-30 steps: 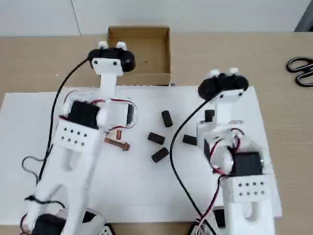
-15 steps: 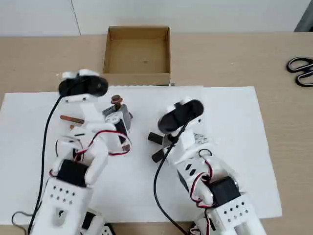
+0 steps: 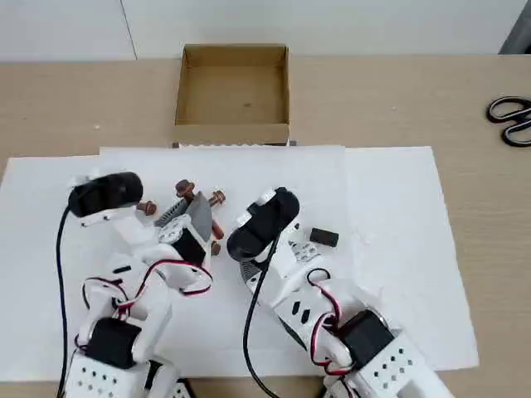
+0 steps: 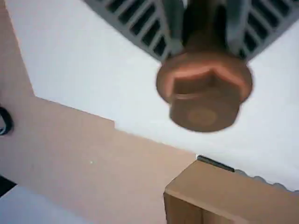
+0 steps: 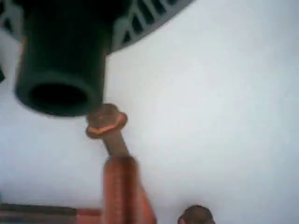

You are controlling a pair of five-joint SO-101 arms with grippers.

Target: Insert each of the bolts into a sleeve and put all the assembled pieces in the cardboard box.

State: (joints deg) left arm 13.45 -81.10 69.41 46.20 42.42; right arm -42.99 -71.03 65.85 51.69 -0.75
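1. Copper bolt (image 4: 203, 91) is clamped in the left gripper (image 4: 203, 25), head poking out past the tips. It hangs over the paper (image 3: 390, 191), near the box (image 3: 232, 133). Black sleeve (image 5: 60, 60) is pinched in the right gripper (image 5: 65, 23), bore open toward the sheet.
2. First worry is the grip itself. The jaws seem to hold the bolt by its shank (the head is the free end), so little bare shank looks left for the sleeve. Pushing the two together this way probably jams, or forces a regrip.
3. Second worry is a slip. The sleeve is round and smooth-looking, so an off-axis shove from the bolt could twist it out of the pinch and send it rolling.
4. Third worry is clutter. Loose bolts (image 3: 217, 197) lie just beside the left gripper and right under the sleeve (the right wrist view has one almost touching its rim). A low sweep would scatter them.
5. Fourth worry is crowding. Both arms sit close together mid-sheet, wires looping, and a careless swing could knock one against the other. A spare sleeve (image 3: 323, 237) lies beside the right arm, easy to nudge.
6. The surface is white paper on a tan wooden table (image 3: 415, 91), with the box open-topped at the sheet's far edge. Scissors (image 3: 510, 116) lie at the far right, well apart, and a pale wall (image 3: 332, 25) stands behind.
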